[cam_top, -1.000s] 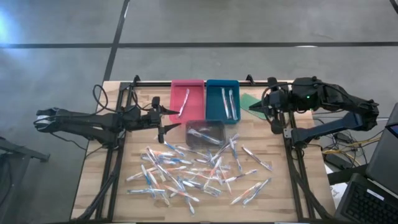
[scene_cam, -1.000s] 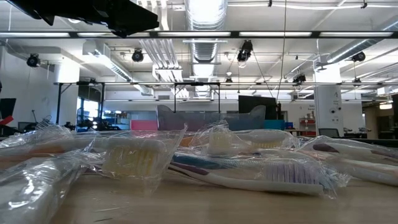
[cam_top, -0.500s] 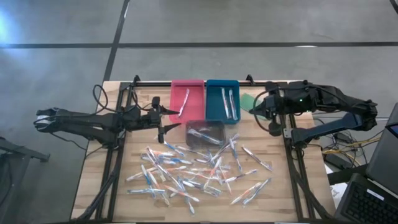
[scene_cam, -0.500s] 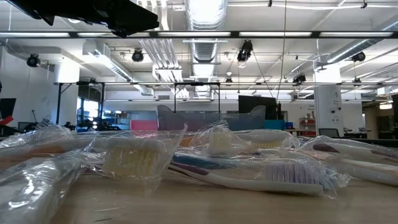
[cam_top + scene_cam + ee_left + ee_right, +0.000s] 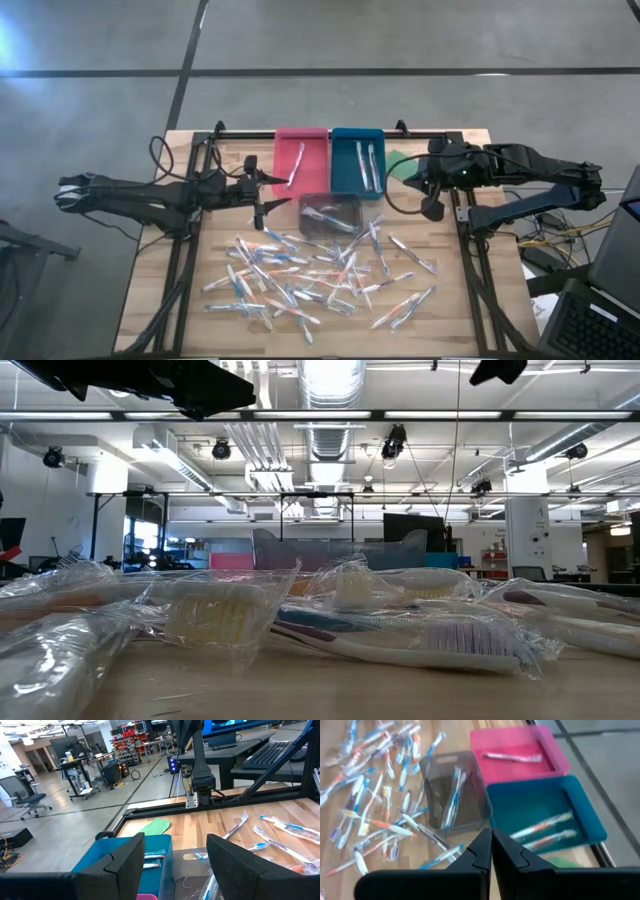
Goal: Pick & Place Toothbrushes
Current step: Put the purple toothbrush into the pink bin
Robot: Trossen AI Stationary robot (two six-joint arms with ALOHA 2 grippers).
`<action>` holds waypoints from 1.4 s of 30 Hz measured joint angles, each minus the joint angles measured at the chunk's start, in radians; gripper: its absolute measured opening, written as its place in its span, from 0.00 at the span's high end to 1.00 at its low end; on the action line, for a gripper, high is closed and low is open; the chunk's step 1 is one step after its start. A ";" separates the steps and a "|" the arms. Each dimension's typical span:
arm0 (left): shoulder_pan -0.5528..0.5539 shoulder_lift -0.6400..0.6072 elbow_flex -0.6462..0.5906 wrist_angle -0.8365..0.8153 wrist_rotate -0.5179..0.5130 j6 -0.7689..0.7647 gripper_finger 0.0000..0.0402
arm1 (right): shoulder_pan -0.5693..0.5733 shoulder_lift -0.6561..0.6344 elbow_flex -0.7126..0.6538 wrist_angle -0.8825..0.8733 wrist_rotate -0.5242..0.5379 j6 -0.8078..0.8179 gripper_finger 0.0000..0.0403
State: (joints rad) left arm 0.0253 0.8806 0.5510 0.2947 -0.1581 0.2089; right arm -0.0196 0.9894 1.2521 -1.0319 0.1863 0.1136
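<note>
High view
Counter (image 5: 160,300): pale wooden planks, rectangular, with a black frame along its far edge and sides.
Toothbrushes (image 5: 320,278): dozens of slim sticks in clear crinkled wrap, whitish with blue, orange and pink accents, scattered over the near middle of the counter.
Pink tray (image 5: 310,140): smooth plastic, oblong, at the far edge; one brush lies inside.
Blue tray (image 5: 345,165): same shape, touching the pink tray's right side; two brushes lie in it.
Grey bin (image 5: 330,214): smoky see-through plastic, boxy, just near of the two trays; brushes inside.
Green piece (image 5: 402,161): flat oblong, right of the blue tray.
Left hand (image 5: 270,205): over the counter left of the grey bin, fingers spread, holding nothing.
Right hand (image 5: 432,205): over the counter right of the trays, near the green piece, fingers pressed together, empty.

Low view
Toothbrushes (image 5: 400,635): glossy wrinkled wrappers fill the foreground; bristle heads white, yellowish and lilac.
Counter (image 5: 330,695): light wood grain.

Left wrist view
Left hand (image 5: 175,865): two broad dark matte fingers (image 5: 125,862) stand apart, nothing between.
Blue tray (image 5: 115,852): brush inside; green piece (image 5: 152,826) lies beyond it.

Right wrist view
Right hand (image 5: 491,852): dark fingers meet in a thin seam.
Grey bin (image 5: 452,795), pink tray (image 5: 520,750) and blue tray (image 5: 540,810): each holds brushes; loose toothbrushes (image 5: 375,795) lie beside the bin.
</note>
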 joint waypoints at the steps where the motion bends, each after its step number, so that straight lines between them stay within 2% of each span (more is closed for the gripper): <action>1: 0.000 0.000 0.000 0.000 0.000 0.000 0.46 | 0.000 0.000 -0.006 -0.011 0.002 0.010 0.98; 9: 0.000 0.000 0.000 -0.009 0.000 0.000 0.46 | 0.000 0.001 -0.112 -0.011 0.136 0.178 0.98; 17: 0.000 0.000 0.000 -0.006 0.000 -0.002 0.46 | 0.028 0.001 -0.196 -0.030 0.139 0.397 0.98; 25: 0.000 0.002 0.000 -0.022 0.000 -0.008 0.46 | 0.117 0.001 -0.261 -0.110 0.139 0.614 0.98; 35: 0.000 0.002 0.000 -0.034 0.000 -0.008 0.46 | 0.230 0.003 -0.334 -0.107 0.161 0.770 0.98; 42: 0.000 0.002 0.000 -0.035 0.000 -0.008 0.46 | 0.314 0.039 -0.390 -0.076 0.226 0.869 0.98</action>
State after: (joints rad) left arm 0.0254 0.8822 0.5510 0.2600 -0.1581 0.2012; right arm 0.2941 1.0285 0.8624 -1.1075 0.4126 0.9826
